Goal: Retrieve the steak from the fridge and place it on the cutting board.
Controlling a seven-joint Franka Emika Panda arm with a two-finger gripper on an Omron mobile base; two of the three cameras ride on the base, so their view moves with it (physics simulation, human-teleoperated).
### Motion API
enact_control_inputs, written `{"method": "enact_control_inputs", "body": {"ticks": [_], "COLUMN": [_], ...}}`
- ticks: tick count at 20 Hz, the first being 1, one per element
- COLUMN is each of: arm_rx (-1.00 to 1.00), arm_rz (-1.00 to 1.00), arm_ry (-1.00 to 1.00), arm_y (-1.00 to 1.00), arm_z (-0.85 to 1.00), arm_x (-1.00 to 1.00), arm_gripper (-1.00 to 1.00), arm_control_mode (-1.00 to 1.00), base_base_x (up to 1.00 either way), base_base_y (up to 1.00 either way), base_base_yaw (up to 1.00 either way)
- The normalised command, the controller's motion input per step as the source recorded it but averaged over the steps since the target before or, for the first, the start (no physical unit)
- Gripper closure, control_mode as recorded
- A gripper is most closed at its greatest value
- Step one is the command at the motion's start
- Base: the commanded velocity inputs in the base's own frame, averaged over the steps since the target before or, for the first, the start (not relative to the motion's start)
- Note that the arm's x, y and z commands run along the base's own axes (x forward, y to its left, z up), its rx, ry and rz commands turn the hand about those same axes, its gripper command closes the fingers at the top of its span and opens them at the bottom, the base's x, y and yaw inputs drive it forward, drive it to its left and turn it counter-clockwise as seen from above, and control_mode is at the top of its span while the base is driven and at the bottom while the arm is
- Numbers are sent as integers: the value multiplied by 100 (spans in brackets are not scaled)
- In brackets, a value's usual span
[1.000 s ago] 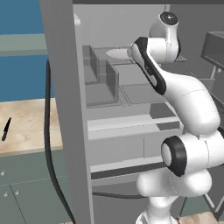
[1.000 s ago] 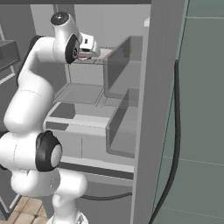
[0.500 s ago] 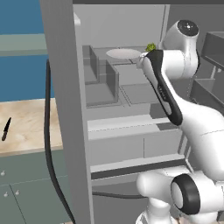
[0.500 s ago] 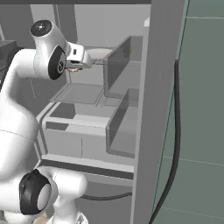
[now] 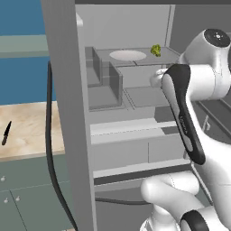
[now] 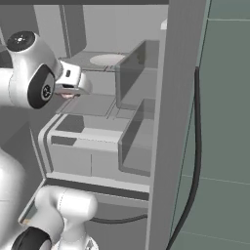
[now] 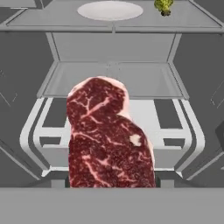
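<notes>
**One steak in hand, fridge ahead, board nowhere near**

One small slab of red meat hangs right in front of the wrist camera: the steak [image 7: 109, 135] fills the lower middle of that view, standing on end, its long axis running up the image, crosswise to the line of the fingers. I can't see the fingertips themselves, since the meat covers them, but the way it hangs free of every shelf tells me the gripper [image 6: 68, 93] is clamped on it. From the right base view a sliver of pink shows just under the white hand, at about the height of the middle shelf.

Beyond the meat, the fridge [image 5: 63, 113] stands open. A white plate [image 7: 109, 9] and a yellow-green broccoli lump [image 7: 164, 5] sit on the upper shelf, well behind and above the steak, with the drawers lower down. The hand is out in front of the shelves, not between them.

The cutting board isn't anywhere I can see from here. To the left there's a beige countertop [image 5: 27, 131] with a black knife [image 5: 6, 133] on it, so my guess is that the arm must carry the meat away from the fridge and turn aside to find the board.
</notes>
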Motion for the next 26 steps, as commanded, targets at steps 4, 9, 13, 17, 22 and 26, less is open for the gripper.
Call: {"method": "enact_control_inputs", "body": {"ticks": [4,9,13,17,22,26], "arm_rx": [0,-1,-4,-2,0,0], "arm_rz": [0,0,0,0,0,0], "arm_ry": [23,19,0,-2,-12,-1], "arm_y": [0,0,0,0,-1,0], "arm_z": [0,-4,-13,-32,-21,0], "arm_x": [-100,-100,-100,-89,-44,-8], "arm_gripper": [100,100,100,100,100,100], "arm_control_mode": [-100,-100,-100,-100,-100,-100], "base_base_x": [0,0,0,0,0,0], "base_base_y": [0,0,0,0,0,0], "base_base_yaw": [0,0,0,0,0,0]}}
